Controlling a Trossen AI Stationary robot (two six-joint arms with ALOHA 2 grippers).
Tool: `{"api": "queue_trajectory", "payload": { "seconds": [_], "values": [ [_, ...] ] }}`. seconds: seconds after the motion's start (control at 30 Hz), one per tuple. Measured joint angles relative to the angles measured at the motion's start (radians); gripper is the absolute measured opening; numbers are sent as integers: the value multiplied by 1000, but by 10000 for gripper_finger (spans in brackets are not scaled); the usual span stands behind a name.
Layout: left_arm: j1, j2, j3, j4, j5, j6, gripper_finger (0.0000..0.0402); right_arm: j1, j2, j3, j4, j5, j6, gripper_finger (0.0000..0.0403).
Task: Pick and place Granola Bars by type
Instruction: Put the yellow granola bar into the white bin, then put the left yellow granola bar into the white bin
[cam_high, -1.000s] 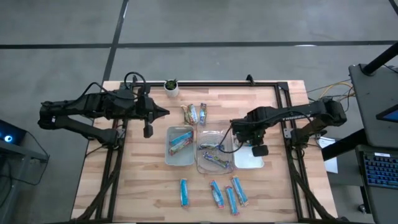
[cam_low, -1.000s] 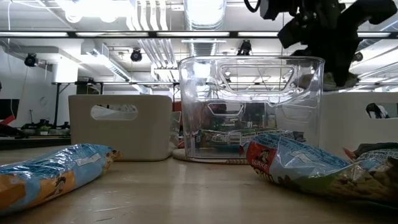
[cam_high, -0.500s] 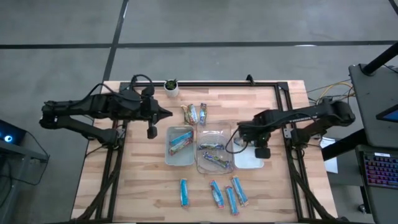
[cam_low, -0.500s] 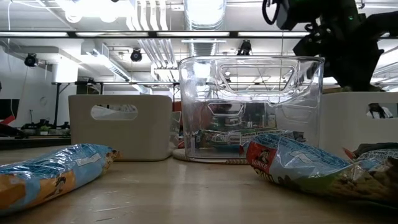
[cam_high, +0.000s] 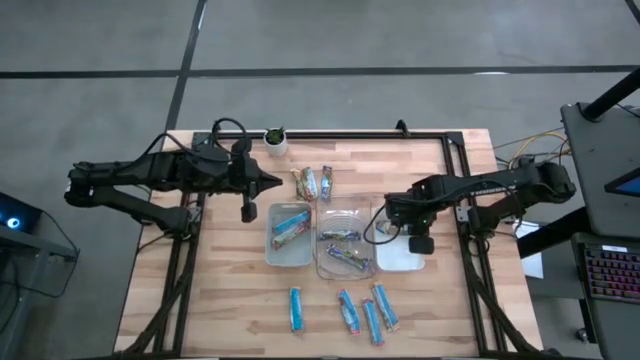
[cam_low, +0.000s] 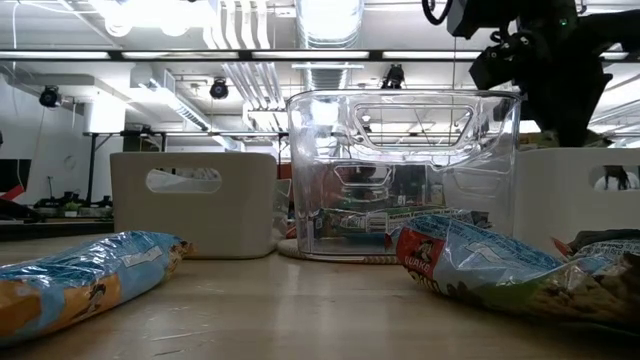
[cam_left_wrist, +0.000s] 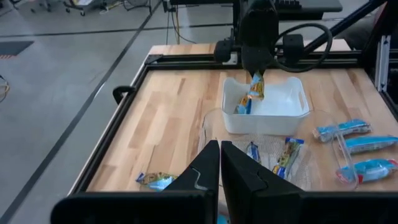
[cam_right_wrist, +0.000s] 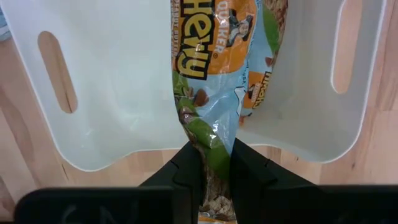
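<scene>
We take the clear tray (cam_high: 346, 246) in the middle of the table (cam_high: 220, 300) as our marker. Well to its left, the left gripper (cam_high: 270, 181) hangs over bare wood beside the plant pot (cam_high: 275, 140), its two fingers (cam_left_wrist: 208, 168) pressed flat together with nothing between them.

Just left of the clear tray sits a grey tray (cam_high: 289, 234), and there's a blue bar (cam_high: 291, 226) lying in it. Behind the clear tray, three bars (cam_high: 312, 182) lie loose on the wood. Inside the clear tray itself we count two bars (cam_high: 343, 248), one behind the other. In front of it, four blue bars (cam_high: 343, 309) are scattered along the near edge of the table, one off to the left and three bunched together.

Now to the right of the clear tray: the white tray (cam_high: 400, 252) touches its side, and the right gripper (cam_high: 386, 210) is over that tray's right edge. Its jaws are nearly closed, pinching the end of a green-tan bar (cam_right_wrist: 211, 93), which dangles down above the white tray. From the right wrist we see a second bar (cam_right_wrist: 261, 93) already lying inside that tray, just beside the hanging one. The left wrist view shows the same: the held bar (cam_left_wrist: 256, 86) hanging over the white tray (cam_left_wrist: 292, 109).
</scene>
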Motion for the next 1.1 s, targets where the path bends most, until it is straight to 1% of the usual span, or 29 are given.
{"api": "queue_trajectory", "payload": {
  "seconds": [0.57, 0.63, 0.7, 0.97, 1.1],
  "values": [
    [0, 0, 0, 7, 0, -7, 0, 0, 0, 2, 45, -27, 9, 55],
    [0, 0, 0, 7, 0, -7, 0, 0, 0, 2, 49, -36, 11, 60],
    [0, 0, 0, 7, 0, -3, 0, 0, 0, 1, 48, -65, 17, 75],
    [0, 0, 0, 6, 0, 0, 0, 0, 0, 0, 64, -70, 79, 169],
    [0, 0, 0, 6, 0, -3, 0, 0, 0, 5, 75, -69, 82, 191]
  ]
}}
